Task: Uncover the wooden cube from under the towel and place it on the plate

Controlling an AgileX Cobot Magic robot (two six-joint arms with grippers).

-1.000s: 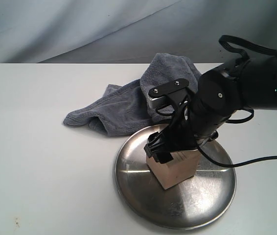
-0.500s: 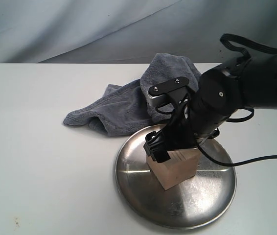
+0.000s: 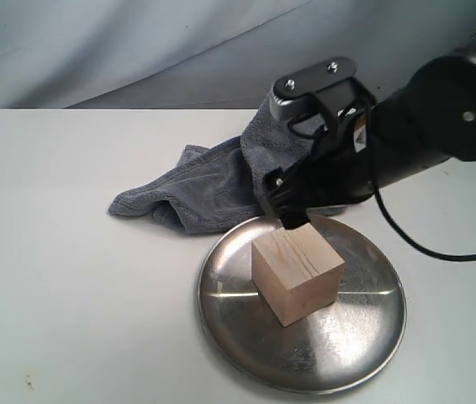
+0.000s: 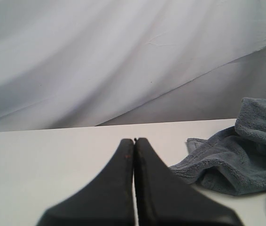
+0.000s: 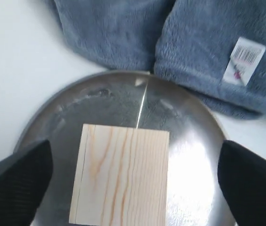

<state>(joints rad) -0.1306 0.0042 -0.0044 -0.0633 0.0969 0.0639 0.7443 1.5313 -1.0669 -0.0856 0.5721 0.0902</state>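
The wooden cube (image 3: 297, 275) (image 5: 121, 174) rests on the silver plate (image 3: 364, 337) (image 5: 95, 101), free of any grip. My right gripper (image 3: 293, 215) (image 5: 135, 186) hovers just above the cube, open, one dark finger (image 5: 18, 181) on each side well apart from the wood. The blue-grey towel (image 3: 213, 189) (image 5: 194, 56) lies bunched behind the plate, its white label (image 5: 244, 60) showing. My left gripper (image 4: 134, 141) is shut and empty, high over the white table, with the towel (image 4: 238, 155) off to one side.
White tabletop (image 3: 61, 278) stretches around the plate. A pale blue-grey cloth backdrop (image 3: 137, 50) hangs behind the table. The right arm's black cable (image 3: 440, 252) loops over the plate's right side.
My right gripper has let go of the cube and risen nearly straight up. The cube stays on the plate, fully uncovered.
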